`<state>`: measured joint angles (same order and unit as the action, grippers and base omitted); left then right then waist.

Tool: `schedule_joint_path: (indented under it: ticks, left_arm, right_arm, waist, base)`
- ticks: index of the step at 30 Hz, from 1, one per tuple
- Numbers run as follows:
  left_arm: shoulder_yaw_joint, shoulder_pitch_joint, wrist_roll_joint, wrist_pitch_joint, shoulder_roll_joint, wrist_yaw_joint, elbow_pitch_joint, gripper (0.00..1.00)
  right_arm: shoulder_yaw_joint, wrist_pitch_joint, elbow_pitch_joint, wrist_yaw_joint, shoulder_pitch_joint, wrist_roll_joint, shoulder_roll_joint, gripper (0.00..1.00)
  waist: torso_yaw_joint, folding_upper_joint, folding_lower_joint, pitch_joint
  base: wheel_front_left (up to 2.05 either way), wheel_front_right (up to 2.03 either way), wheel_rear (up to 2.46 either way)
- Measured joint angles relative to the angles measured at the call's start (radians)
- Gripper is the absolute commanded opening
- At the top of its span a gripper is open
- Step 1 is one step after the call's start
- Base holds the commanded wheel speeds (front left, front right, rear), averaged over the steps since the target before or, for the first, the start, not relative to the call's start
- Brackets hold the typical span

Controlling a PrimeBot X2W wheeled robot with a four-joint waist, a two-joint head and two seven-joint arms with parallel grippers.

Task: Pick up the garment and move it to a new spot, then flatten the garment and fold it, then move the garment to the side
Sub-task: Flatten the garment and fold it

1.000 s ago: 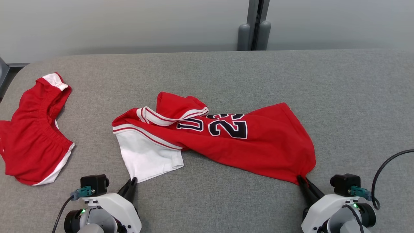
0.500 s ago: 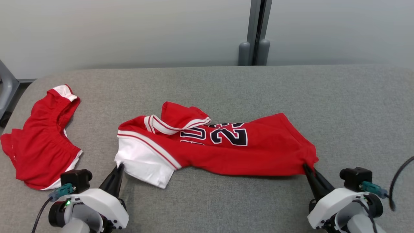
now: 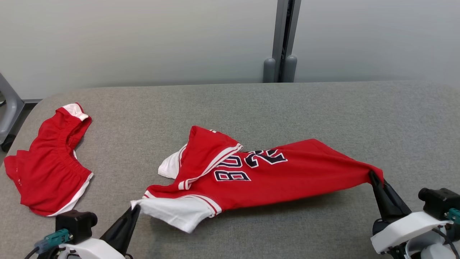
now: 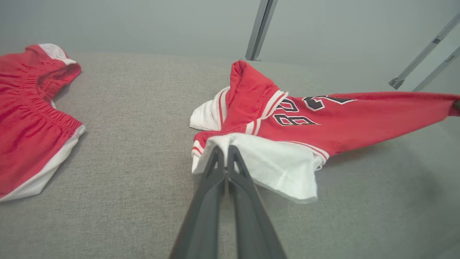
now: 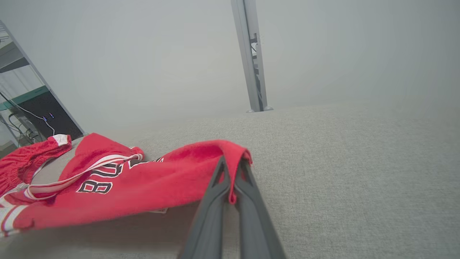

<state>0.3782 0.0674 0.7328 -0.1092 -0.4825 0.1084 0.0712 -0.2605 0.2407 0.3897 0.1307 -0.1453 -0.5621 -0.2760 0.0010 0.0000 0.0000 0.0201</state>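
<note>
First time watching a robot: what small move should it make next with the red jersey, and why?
Probably raise the red-and-white basketball jersey higher: left fingers pinch its white sleeve, right fingers its red hem, but its far side rests on the grey cloth table.

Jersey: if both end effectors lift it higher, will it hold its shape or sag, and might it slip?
Likely floppy: the jersey folds and bunches between the left end effector and the right end effector, its white sleeve drooping. Probably light: two small pinches raise it. Slip seems possible: each grips only an edge.
</note>
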Motion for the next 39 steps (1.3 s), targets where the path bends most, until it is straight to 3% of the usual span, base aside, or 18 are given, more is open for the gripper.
schedule_joint_path:
  ticks: [6,13,19,23,31,39]
  left_arm:
    - [-0.007,0.016,-0.008,-0.064,-0.046,0.042,0.175,0.0]
    - [-0.035,-0.108,-0.021,-0.092,-0.108,-0.011,0.189,0.0]
    - [-0.056,-0.42,-0.003,-0.13,-0.146,-0.149,0.061,0.0]
    - [-0.038,-0.664,-0.018,-0.164,-0.167,-0.208,-0.073,0.0]
    - [0.089,-1.152,-0.051,-0.203,-0.165,-0.238,-0.283,0.0]
    - [0.187,-1.556,-0.046,-0.107,-0.164,-0.239,-0.492,0.0]
  right_arm:
    - [0.06,-0.067,-0.136,0.0,0.031,0.021,0.027,0.0]
    - [0.085,-0.132,-0.221,0.0,-0.036,0.045,0.051,0.0]
    - [0.048,-0.173,-0.211,0.0,-0.267,0.047,0.004,0.0]
    - [0.019,-0.18,-0.156,0.0,-0.472,0.03,-0.022,0.0]
    - [-0.067,-0.187,-0.003,0.0,-0.9,0.021,-0.121,0.0]
    - [-0.145,-0.167,0.147,0.0,-1.289,-0.004,-0.166,0.0]
  waist:
    - [-0.001,0.0,0.0,0.009]
    - [-0.002,0.0,0.0,0.05]
    - [-0.007,0.0,0.0,0.157]
    - [-0.01,0.0,0.0,0.244]
    - [-0.014,0.0,0.0,0.433]
    - [-0.005,0.0,0.0,0.595]
  base:
    - [0.0,0.0,0.0]
    - [0.0,0.0,0.0]
    - [0.0,0.0,0.0]
    - [0.0,0.0,0.0]
    - [0.0,0.0,0.0]
    - [0.0,0.0,0.0]
